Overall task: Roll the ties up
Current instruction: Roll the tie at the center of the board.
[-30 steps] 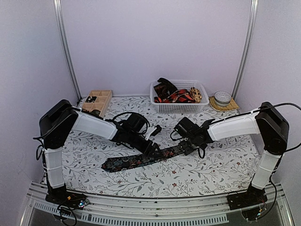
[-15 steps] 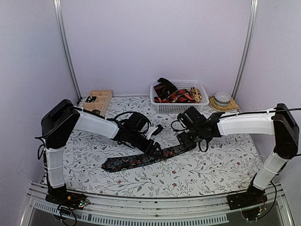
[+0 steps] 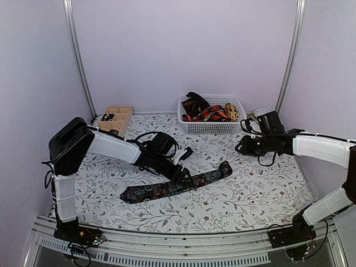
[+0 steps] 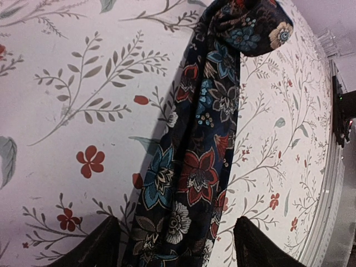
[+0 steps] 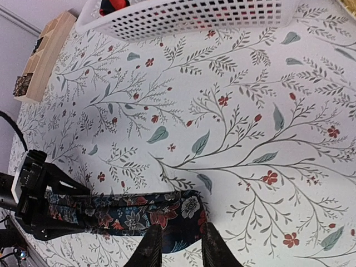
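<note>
Tie work from my seat: one dark floral tie (image 3: 147, 192) lies mostly flat on the table (image 3: 261, 194) with its right end folded up, slanting from near left up towards centre right. My left gripper (image 3: 183, 177) sits over its middle with the jaws wide, a finger (image 4: 105, 247) on either side of the cloth, clamping nothing. My right gripper (image 3: 243, 147) hangs above the table, close to the tie's right end, its jaws parted only slightly and empty. More ties (image 3: 207, 113) are heaped in the white basket (image 3: 214, 127) at the far edge.
</note>
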You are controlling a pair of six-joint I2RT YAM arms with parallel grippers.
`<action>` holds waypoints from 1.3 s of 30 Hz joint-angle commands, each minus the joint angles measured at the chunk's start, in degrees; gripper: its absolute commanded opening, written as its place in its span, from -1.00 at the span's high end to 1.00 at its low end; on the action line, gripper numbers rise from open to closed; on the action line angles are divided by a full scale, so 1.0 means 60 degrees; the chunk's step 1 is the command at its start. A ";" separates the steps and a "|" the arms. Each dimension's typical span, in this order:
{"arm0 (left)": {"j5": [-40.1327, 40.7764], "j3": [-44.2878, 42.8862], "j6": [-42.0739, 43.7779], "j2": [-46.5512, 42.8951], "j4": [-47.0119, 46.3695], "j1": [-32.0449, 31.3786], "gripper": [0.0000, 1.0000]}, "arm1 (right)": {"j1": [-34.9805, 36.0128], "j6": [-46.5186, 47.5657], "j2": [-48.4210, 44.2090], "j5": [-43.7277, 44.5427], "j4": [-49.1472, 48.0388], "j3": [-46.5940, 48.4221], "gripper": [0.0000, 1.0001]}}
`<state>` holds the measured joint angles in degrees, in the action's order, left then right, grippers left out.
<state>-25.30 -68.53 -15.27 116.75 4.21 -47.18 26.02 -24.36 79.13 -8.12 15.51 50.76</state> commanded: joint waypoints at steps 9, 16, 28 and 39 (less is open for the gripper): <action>0.0227 0.0245 -0.0134 0.0639 0.1113 0.0055 -0.41 | -0.0240 -0.0285 0.1721 -0.2572 -0.1092 -0.0284 0.64; 0.0216 0.0234 -0.0141 0.0668 0.1080 0.0051 -0.41 | -0.0227 -0.0109 0.2074 -0.2844 -0.1058 -0.0361 0.67; 0.0169 0.0092 -0.0122 0.0749 0.1133 0.0054 -0.41 | 0.0446 -0.0238 0.2657 -0.3579 -0.1518 -0.0576 0.71; 0.0286 -0.0671 0.0012 0.0820 0.1456 0.0040 -0.57 | 0.0819 -0.0508 0.3437 -0.3334 -0.1937 -0.0628 0.67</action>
<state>-25.80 -71.00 -15.16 118.06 5.72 -47.18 30.55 -26.59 96.03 -28.88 5.26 47.97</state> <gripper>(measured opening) 0.743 0.156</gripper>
